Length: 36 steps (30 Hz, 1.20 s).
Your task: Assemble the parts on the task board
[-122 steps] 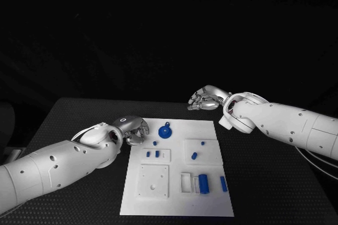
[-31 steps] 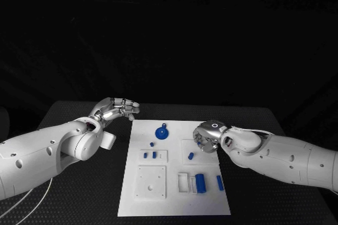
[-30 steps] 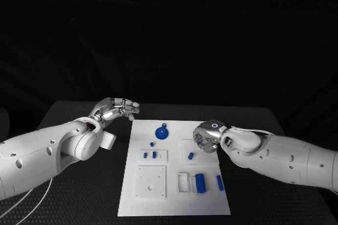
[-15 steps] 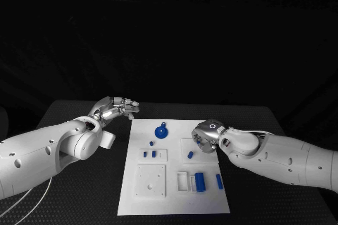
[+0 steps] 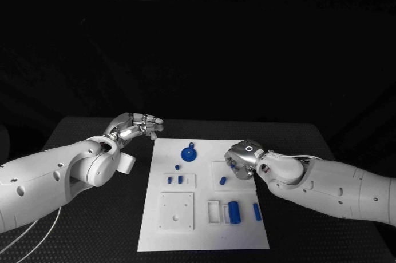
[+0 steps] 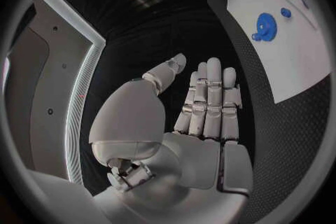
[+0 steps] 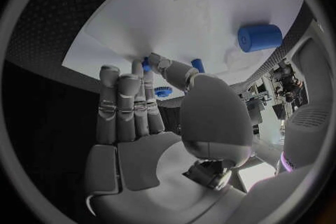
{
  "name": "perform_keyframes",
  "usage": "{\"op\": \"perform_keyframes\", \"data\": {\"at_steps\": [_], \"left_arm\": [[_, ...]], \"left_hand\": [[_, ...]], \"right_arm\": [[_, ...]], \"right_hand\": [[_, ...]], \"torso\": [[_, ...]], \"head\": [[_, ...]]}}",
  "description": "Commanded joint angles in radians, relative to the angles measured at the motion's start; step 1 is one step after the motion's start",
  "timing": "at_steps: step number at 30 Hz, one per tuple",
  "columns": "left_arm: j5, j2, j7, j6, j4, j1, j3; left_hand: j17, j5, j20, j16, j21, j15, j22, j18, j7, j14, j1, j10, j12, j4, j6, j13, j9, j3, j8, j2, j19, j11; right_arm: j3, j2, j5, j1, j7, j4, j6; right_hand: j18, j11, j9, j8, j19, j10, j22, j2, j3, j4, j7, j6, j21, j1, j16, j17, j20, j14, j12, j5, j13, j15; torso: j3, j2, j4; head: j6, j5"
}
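The right hand [image 5: 240, 160] hangs low over the white task board [image 5: 165, 228], fingers bunched at a small blue peg [image 5: 226, 181] in the upper right block; whether it pinches that peg I cannot tell. Judging by this, a peg is being picked or seated, which needs a fine downward touch. The left hand [image 5: 136, 126] hovers open beyond the board's corner. The black table [image 5: 82, 137] sits in a dark room.
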<state>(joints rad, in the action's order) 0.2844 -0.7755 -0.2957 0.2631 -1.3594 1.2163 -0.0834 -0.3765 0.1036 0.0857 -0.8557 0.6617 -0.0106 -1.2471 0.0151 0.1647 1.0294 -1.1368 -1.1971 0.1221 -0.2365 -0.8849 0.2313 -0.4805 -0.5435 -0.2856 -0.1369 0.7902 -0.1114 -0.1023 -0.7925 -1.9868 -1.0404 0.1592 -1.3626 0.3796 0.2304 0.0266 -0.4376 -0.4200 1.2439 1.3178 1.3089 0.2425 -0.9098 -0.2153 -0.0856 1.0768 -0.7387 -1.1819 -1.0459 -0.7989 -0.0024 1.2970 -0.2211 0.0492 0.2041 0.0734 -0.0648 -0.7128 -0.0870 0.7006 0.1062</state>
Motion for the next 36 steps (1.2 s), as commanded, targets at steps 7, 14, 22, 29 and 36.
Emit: {"op": "perform_keyframes", "data": {"at_steps": [7, 14, 22, 29, 36], "left_arm": [[-0.006, 0.003, -0.013, -0.005, 0.001, 0.0, 0.001], [-0.006, 0.003, -0.013, -0.004, 0.005, 0.0, 0.001], [-0.006, 0.002, -0.013, -0.004, 0.008, 0.0, 0.001], [-0.007, 0.002, -0.013, 0.0, 0.01, 0.0, 0.001], [-0.007, 0.006, -0.015, 0.008, 0.01, 0.0, 0.001]], "left_hand": [[-0.003, 0.004, 0.0, 0.007, -0.005, -0.001, -0.001, 0.018, 0.001, 0.009, 0.009, -0.003, -0.006, -0.002, 0.007, -0.002, -0.001, 0.004, -0.004, 0.005, 0.006, 0.004], [-0.004, 0.005, 0.001, 0.008, -0.006, -0.001, -0.001, 0.018, 0.001, 0.01, 0.01, -0.002, -0.006, -0.002, 0.008, -0.002, -0.001, 0.005, -0.004, 0.005, 0.007, 0.004], [-0.005, 0.005, 0.001, 0.008, -0.006, 0.0, -0.002, 0.017, 0.002, 0.01, 0.011, -0.002, -0.007, -0.002, 0.009, -0.002, 0.0, 0.005, -0.003, 0.005, 0.007, 0.004], [-0.006, 0.005, 0.001, 0.009, -0.007, 0.0, -0.002, 0.017, 0.002, 0.01, 0.011, -0.002, -0.007, -0.002, 0.009, -0.003, 0.0, 0.005, -0.003, 0.005, 0.008, 0.004], [-0.007, 0.006, 0.001, 0.01, -0.007, 0.0, -0.002, 0.018, 0.002, 0.011, 0.011, -0.002, -0.007, -0.003, 0.009, -0.003, 0.0, 0.005, -0.003, 0.005, 0.008, 0.004]], "right_arm": [[0.014, -0.009, -0.015, 0.006, 0.009, -0.015, -0.005], [0.036, -0.017, -0.005, 0.001, 0.004, -0.028, -0.01], [0.04, -0.038, 0.019, -0.016, -0.004, -0.059, -0.023], [0.058, -0.065, 0.052, -0.031, -0.006, -0.123, -0.01], [0.061, -0.045, 0.068, -0.031, -0.021, -0.179, 0.033]], "right_hand": [[0.031, -0.001, -0.001, 0.004, 0.006, 0.025, 0.023, 0.009, -0.011, 0.0, 0.0, 0.011, -0.012, 0.008, -0.007, -0.007, -0.011, -0.004, 0.005, 0.001, 0.007, 0.012], [0.031, -0.001, -0.002, 0.004, 0.005, 0.027, 0.023, 0.01, -0.013, 0.001, 0.001, 0.013, -0.015, 0.009, -0.008, -0.009, -0.012, -0.004, 0.007, 0.001, 0.009, 0.012], [0.031, -0.002, -0.002, 0.005, 0.005, 0.028, 0.023, 0.011, -0.014, 0.001, 0.001, 0.014, -0.017, 0.01, -0.009, -0.011, -0.012, -0.004, 0.008, 0.001, 0.01, 0.012], [0.031, -0.002, -0.002, 0.005, 0.004, 0.029, 0.023, 0.012, -0.016, 0.002, 0.001, 0.014, -0.02, 0.011, -0.009, -0.013, -0.013, -0.004, 0.009, 0.001, 0.011, 0.013], [0.031, -0.002, -0.002, 0.006, 0.003, 0.029, 0.023, 0.012, -0.017, 0.003, 0.001, 0.014, -0.021, 0.011, -0.01, -0.014, -0.013, -0.005, 0.01, 0.001, 0.012, 0.013]], "torso": [[-0.0001, 0.0, -0.0001], [-0.0007, 0.0, 0.0], [-0.0007, 0.0, -0.0004], [-0.0009, 0.0, 0.0007], [-0.0001, 0.0, -0.0009]], "head": [[-0.001, -0.001], [-0.002, -0.001], [-0.002, -0.001], [-0.002, -0.011], [-0.01, -0.028]]}}
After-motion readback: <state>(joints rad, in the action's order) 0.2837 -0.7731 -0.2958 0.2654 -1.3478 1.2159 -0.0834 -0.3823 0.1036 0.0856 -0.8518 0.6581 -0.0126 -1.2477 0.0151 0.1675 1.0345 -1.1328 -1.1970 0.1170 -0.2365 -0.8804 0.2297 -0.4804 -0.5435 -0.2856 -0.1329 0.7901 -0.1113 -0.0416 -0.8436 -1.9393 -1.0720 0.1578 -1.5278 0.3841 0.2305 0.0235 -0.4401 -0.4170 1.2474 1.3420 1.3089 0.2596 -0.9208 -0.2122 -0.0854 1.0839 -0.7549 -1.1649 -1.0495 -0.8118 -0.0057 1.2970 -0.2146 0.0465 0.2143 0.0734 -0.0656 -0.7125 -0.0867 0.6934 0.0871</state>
